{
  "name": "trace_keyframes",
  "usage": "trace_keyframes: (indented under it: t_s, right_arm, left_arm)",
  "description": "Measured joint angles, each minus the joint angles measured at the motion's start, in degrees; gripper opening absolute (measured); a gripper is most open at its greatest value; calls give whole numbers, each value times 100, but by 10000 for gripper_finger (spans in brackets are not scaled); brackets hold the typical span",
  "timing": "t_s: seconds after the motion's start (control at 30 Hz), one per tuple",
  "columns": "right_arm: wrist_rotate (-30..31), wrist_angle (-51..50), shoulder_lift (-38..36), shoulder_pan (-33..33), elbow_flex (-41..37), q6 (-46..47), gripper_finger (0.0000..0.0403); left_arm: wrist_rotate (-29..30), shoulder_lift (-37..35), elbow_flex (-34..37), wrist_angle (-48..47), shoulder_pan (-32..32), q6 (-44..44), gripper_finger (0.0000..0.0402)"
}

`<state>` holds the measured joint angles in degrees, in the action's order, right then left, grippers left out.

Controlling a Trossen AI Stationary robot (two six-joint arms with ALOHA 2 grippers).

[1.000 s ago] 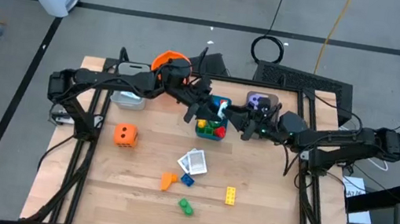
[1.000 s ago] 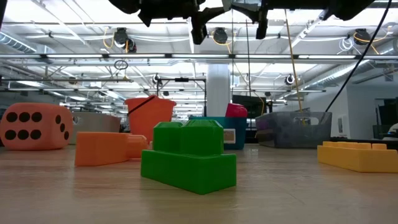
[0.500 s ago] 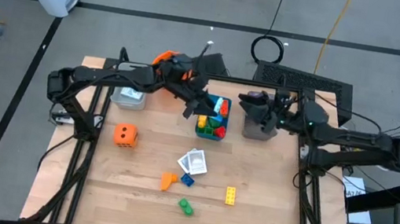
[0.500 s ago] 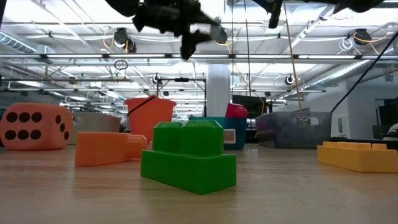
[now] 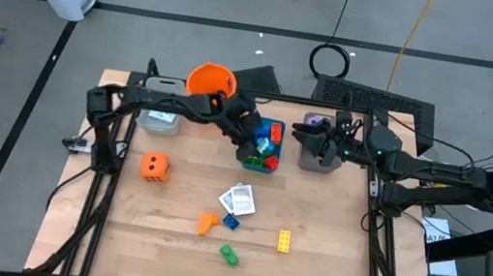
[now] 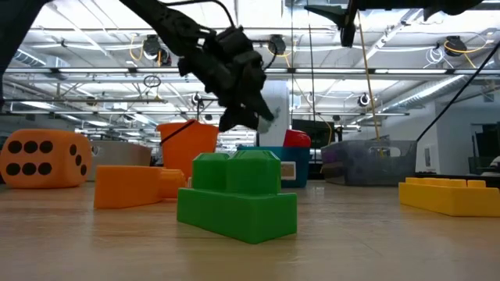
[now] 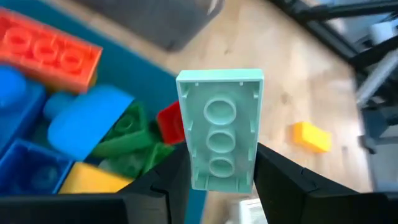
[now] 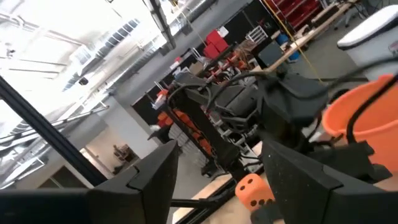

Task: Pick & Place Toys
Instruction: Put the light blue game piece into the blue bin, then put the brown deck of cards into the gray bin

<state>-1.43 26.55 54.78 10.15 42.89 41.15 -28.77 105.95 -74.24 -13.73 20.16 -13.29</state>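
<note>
My left gripper (image 5: 244, 138) is shut on a pale green brick (image 7: 221, 127) above the teal tray (image 5: 262, 165), which holds several bright bricks (image 7: 56, 50). It also shows in the low view (image 6: 244, 109). My right gripper (image 5: 311, 134) is open and empty, high above the grey tray (image 5: 321, 161), beside the purple die (image 5: 317, 122). On the table lie an orange die (image 5: 155, 166), white cards (image 5: 239, 199), and orange (image 5: 206, 222), blue (image 5: 231, 221), yellow (image 5: 283, 240) and green (image 5: 228, 253) bricks. My left gripper pinches the pale green brick by its two long sides (image 7: 194, 177) between its two fingers, near one end. The fingers slant downward toward the tray. The brick's hollow underside faces the wrist camera. The brick is lifted clear above the bricks in the teal tray.
An orange bucket (image 5: 210, 81) stands at the far edge, behind the left arm. A clear tray (image 5: 159, 118) sits at the far left. The near half of the table has open wood around the loose toys.
My left gripper has come down from high up toward the teal tray, still shut on the pale green brick. My right gripper has drawn back from beside the teal tray toward the table's far right and now hangs over the grey tray.
</note>
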Motion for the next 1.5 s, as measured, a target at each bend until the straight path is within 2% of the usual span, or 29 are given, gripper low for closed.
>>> trace_keyframes:
  t_s: [0.27, 0.4, 0.7, 0.87, 1.0, 1.1, 1.3, 1.5]
  right_arm:
    - [-13, -120, 75, -11, 0, 123, 222]
    - [-13, -238, 75, -11, -2, 126, 222]
    - [-13, -195, 75, -11, -2, 126, 222]
    - [-13, -155, 75, -11, -2, 255, 222]
    - [0, -107, 75, -13, -2, 619, 222]
    - [9, -105, 75, -13, -2, 813, 222]
    - [20, -78, 143, -62, -2, 1647, 222]
    - [445, 956, 503, -568, -9, 1627, 222]
  left_arm:
    - [467, 228, -7, -398, -166, 362, 161]
    - [489, 230, 0, -461, -232, 394, 165]
    - [457, 173, 0, -462, -189, 62, 243]
    - [-222, -69, -137, -473, -111, -475, 268]
    - [-867, -699, -170, -435, -97, -637, 270]
    - [-1036, -1381, -170, -417, -190, -640, 271]
    - [-1040, -2992, -173, -106, -470, -455, 271]
    - [-619, -4304, -182, 144, -751, -193, 271]
